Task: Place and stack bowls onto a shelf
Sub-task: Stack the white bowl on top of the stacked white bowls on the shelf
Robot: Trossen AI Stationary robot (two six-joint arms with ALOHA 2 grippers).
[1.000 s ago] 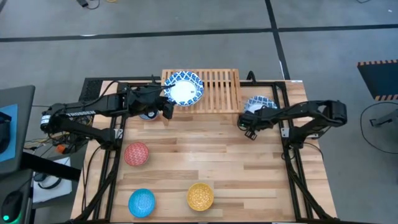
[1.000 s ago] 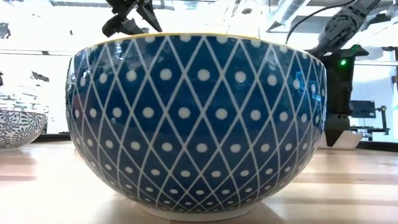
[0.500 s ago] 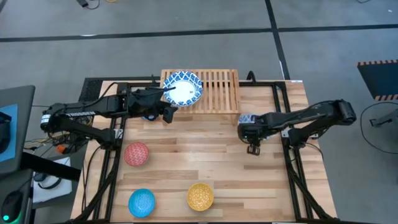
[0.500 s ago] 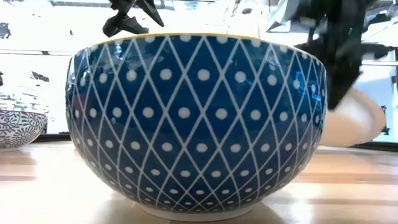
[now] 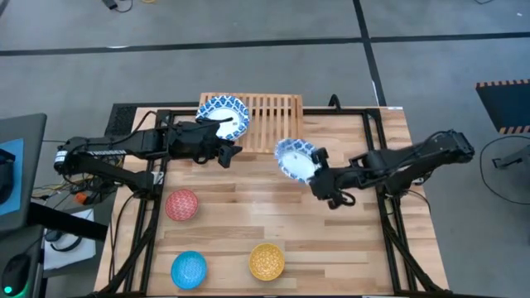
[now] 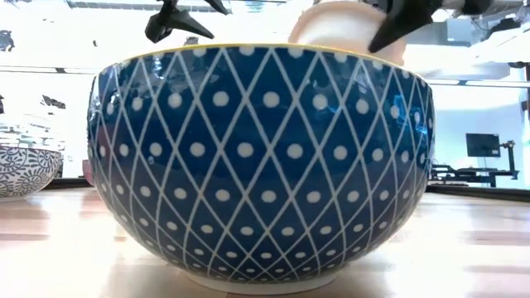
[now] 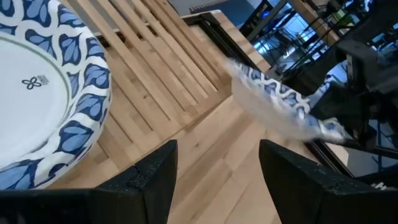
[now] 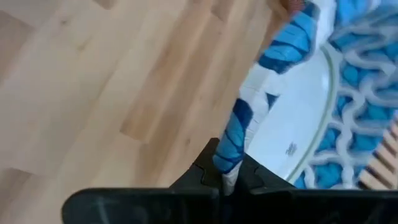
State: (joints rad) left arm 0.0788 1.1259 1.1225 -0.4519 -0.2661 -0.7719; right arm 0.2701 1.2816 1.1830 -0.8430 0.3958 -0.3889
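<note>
A white bowl with a blue-patterned rim (image 5: 222,116) sits on the left end of the light-wood slatted shelf (image 5: 269,112) at the table's far edge. My left gripper (image 5: 224,152) hovers open just in front of that bowl (image 7: 37,93), touching nothing. My right gripper (image 5: 321,175) is over the table's middle, shut on a second white, blue-rimmed bowl (image 5: 296,157), which also shows high in the low view (image 6: 348,29). Red (image 5: 181,204), bright blue (image 5: 189,269) and yellow (image 5: 267,261) bowls rest on the tabletop. My right gripper pinches the white bowl's rim (image 8: 231,146) between its two fingers, one on the inside and one on the outside of the wall. The fingers come at it from the table's right. The bowl is lifted clear of the table and tilted on edge.
In the low view the yellow-rimmed bowl's blue diamond-patterned outside (image 6: 261,157) fills the picture at the near edge. A patterned bowl (image 6: 25,170) stands farther left. The shelf's middle and right slats (image 5: 281,112) are bare. Bare planks lie at the table's right (image 5: 364,232).
My right gripper has carried its bowl from the table's right edge toward the left and up, to the middle in front of the shelf; the bowl has tipped on edge. The shelf, with the bowl on it, has slid a little toward the table's left.
</note>
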